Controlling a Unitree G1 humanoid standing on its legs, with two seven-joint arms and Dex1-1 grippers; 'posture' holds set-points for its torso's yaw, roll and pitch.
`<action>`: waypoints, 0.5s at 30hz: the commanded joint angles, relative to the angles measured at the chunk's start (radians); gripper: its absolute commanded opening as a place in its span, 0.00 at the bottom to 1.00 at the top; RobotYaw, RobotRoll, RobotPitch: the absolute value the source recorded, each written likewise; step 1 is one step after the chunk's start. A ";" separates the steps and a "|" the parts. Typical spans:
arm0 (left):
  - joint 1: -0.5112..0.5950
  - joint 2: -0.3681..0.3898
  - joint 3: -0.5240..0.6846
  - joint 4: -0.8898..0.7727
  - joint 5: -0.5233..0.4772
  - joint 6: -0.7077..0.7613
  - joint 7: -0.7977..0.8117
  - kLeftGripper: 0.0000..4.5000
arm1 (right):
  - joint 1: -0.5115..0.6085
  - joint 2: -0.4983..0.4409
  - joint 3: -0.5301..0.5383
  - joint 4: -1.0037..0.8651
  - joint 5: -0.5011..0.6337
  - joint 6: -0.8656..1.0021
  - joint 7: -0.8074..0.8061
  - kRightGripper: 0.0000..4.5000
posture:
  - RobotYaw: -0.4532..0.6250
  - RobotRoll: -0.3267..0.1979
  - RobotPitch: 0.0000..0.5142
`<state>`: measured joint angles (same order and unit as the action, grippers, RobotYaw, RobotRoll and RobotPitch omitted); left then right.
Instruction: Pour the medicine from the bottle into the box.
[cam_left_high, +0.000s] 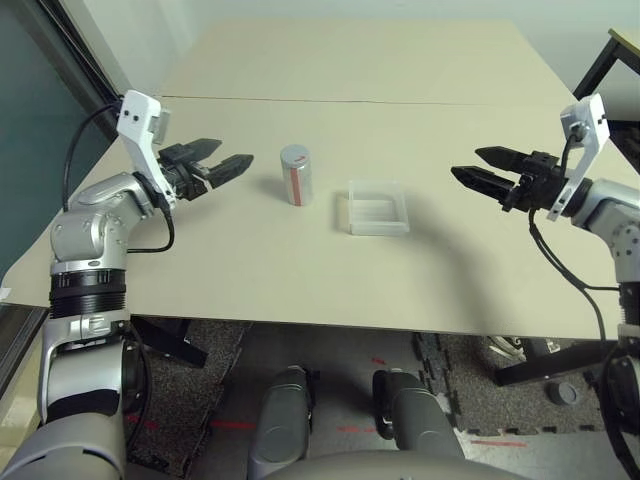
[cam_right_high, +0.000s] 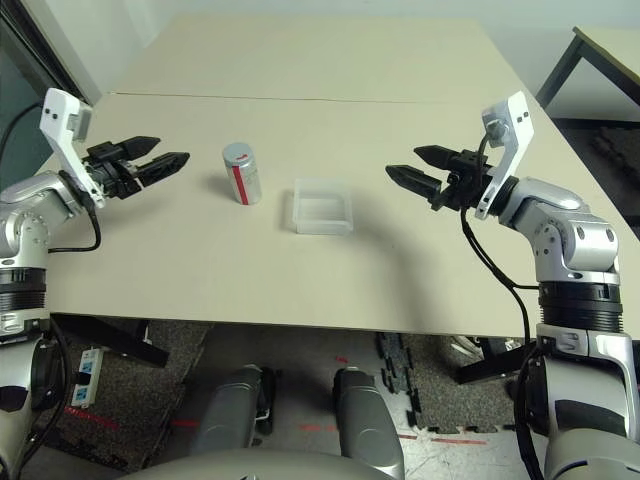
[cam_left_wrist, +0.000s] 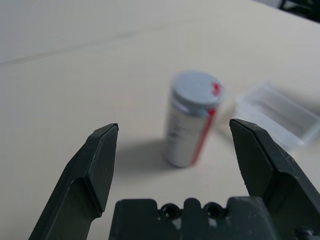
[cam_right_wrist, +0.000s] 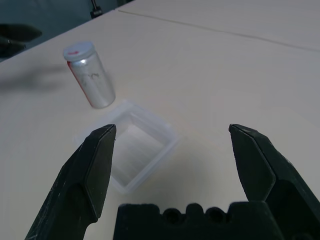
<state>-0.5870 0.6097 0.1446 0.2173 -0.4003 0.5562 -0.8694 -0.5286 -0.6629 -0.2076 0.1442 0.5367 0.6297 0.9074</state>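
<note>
1. Nothing looks poured; gripping, uncapping and pouring apparently remain
2. The bottle (cam_left_high: 297, 178) stands capped on the counter (cam_left_high: 240, 285), contents hidden
3. The box (cam_left_high: 378, 222) sits beside it, apparently empty; no medicine is discernible
4. Left fingers (cam_left_wrist: 102, 165) and right fingers (cam_right_wrist: 100, 165) are spread, holding nothing
</note>
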 joint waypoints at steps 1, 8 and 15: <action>0.012 -0.016 -0.057 0.005 0.036 -0.056 -0.021 0.99 | 0.016 0.008 0.003 -0.045 0.013 0.020 -0.014 1.00 | 0.45 0.62 0.21; -0.036 -0.066 -0.098 0.123 0.082 -0.160 -0.017 0.99 | 0.035 0.031 -0.009 -0.079 0.024 0.038 -0.048 1.00 | 0.42 0.62 0.20; -0.081 -0.092 -0.102 0.273 0.128 -0.267 -0.018 0.99 | 0.054 0.040 -0.019 -0.110 0.038 0.044 -0.076 1.00 | 0.40 0.62 0.19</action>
<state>-0.6566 0.5238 0.0557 0.4587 -0.2901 0.3135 -0.8818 -0.4895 -0.6223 -0.2106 0.0577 0.5608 0.6643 0.8396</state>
